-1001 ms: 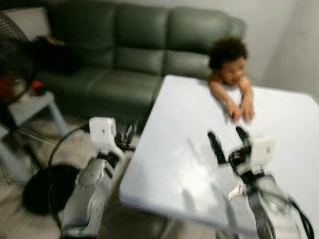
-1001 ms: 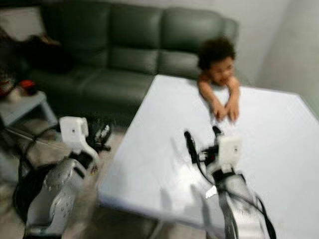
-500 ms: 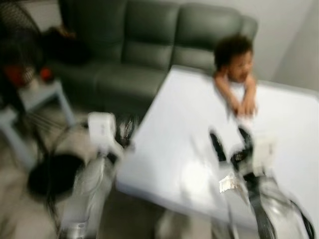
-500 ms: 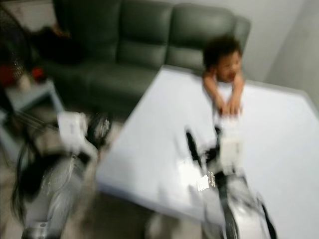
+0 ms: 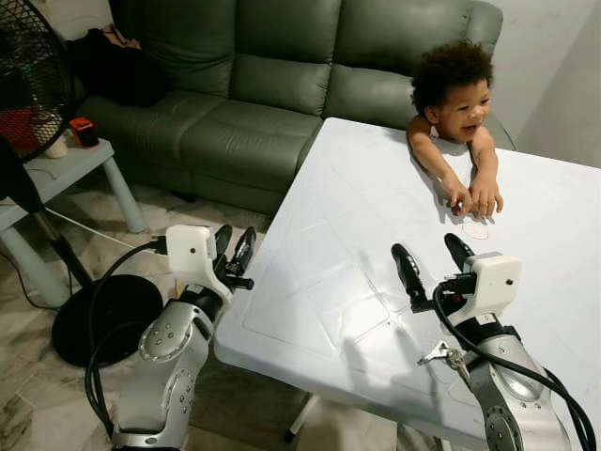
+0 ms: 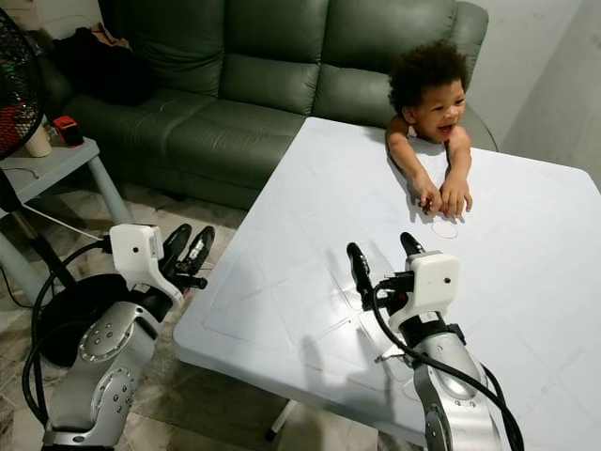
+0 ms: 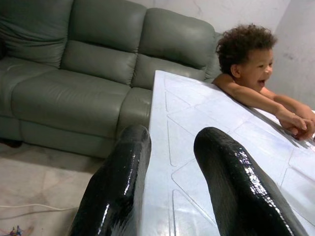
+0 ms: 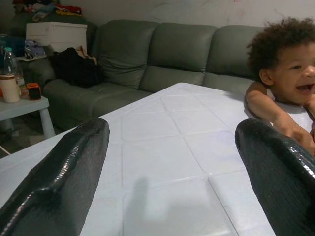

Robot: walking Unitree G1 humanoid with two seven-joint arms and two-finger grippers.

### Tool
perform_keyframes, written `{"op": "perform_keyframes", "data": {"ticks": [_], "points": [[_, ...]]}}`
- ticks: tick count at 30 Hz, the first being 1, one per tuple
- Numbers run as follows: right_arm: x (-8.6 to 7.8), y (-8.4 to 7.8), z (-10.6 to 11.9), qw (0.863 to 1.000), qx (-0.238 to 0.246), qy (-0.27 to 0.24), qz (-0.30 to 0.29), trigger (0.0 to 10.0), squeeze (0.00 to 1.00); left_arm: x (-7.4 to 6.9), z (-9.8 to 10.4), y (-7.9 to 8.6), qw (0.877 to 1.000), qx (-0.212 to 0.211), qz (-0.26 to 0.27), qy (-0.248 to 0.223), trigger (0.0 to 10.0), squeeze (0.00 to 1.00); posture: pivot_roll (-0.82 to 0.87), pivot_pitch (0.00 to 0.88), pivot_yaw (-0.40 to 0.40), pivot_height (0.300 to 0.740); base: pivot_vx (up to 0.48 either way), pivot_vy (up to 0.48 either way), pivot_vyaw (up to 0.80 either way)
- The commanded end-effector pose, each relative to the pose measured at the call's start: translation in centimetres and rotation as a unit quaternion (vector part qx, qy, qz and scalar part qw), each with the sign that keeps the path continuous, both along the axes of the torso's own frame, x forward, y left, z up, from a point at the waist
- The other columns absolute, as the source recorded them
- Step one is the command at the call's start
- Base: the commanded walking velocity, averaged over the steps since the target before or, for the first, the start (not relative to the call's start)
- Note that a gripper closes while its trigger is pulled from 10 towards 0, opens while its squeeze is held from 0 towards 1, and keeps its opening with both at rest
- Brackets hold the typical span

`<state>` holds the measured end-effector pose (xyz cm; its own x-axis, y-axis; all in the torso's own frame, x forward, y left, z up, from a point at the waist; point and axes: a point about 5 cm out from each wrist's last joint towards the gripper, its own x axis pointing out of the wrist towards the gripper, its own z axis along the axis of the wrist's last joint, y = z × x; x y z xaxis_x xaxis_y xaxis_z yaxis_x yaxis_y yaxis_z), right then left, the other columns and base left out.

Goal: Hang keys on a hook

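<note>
right gripper (image 5: 434, 262) hovering low over white table (image 5: 357, 207), jaws spread wide, empty | keys (image 5: 443, 355) lying on table near edge, just beside right forearm, ungrasped | left gripper (image 5: 233, 251) left of table, fingers slightly apart, idle | person (image 5: 457, 103) leaning on far edge | no hook seen

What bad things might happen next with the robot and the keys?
The keys lie under the right arm at the table's near edge; a nudge might knock them off. A person's hands rest on the table just past the open right claw, so reaching forward might bump them.
</note>
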<state>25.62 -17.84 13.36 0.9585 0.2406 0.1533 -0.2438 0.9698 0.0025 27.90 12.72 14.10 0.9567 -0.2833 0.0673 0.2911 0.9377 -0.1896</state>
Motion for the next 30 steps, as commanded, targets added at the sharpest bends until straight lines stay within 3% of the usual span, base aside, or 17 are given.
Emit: {"op": "perform_keyframes", "data": {"ticks": [1, 9, 15, 19, 27, 30], "points": [[0.0, -0.2, 0.3, 1.0, -0.005, -0.001, 0.0, 10.0, 0.0, 0.1, 0.4, -0.3, 1.0, 0.005, -0.007, -0.01, 10.0, 0.0, 0.08, 0.0, -0.06, 0.74, 0.0, 0.0, 0.0], [0.0, -0.3, 0.1, 1.0, -0.005, 0.001, -0.002, 10.0, 0.0, -0.1, 0.1, -0.5, 1.0, -0.003, -0.011, -0.004, 10.0, 0.0, 0.08, 0.0, -0.06, 0.74, 0.0, 0.0, 0.0], [-0.2, -0.6, -0.5, 1.0, -0.007, 0.014, -0.009, 10.0, 0.0, -0.5, -0.7, -1.0, 0.999, 0.025, -0.022, -0.001, 10.0, 0.0, 0.08, 0.0, -0.061, 0.74, 0.0, 0.0, 0.0], [-0.7, -1.5, -2.2, 0.999, -0.03, 0.042, -0.014, 10.0, 0.0, -1.5, -2.3, -2.3, 0.994, 0.08, -0.077, 0.006, 10.0, 0.0, 0.08, 0.0, -0.058, 0.74, 0.0, 0.0, 0.0], [-0.9, -2.9, -2.7, 0.996, -0.061, 0.059, -0.001, 10.0, 0.0, -2.5, -2.9, -4.0, 0.986, 0.093, -0.135, 0.012, 10.0, 0.0, 0.07, 0.0, -0.056, 0.74, 0.0, 0.0, 0.0], [-1.0, -4.1, -2.7, 0.996, -0.07, 0.061, -0.002, 10.0, 0.0, -2.8, -2.8, -4.9, 0.981, 0.107, -0.16, -0.002, 10.0, 0.0, 0.07, 0.0, -0.055, 0.74, 0.0, 0.0, 0.0]]}}
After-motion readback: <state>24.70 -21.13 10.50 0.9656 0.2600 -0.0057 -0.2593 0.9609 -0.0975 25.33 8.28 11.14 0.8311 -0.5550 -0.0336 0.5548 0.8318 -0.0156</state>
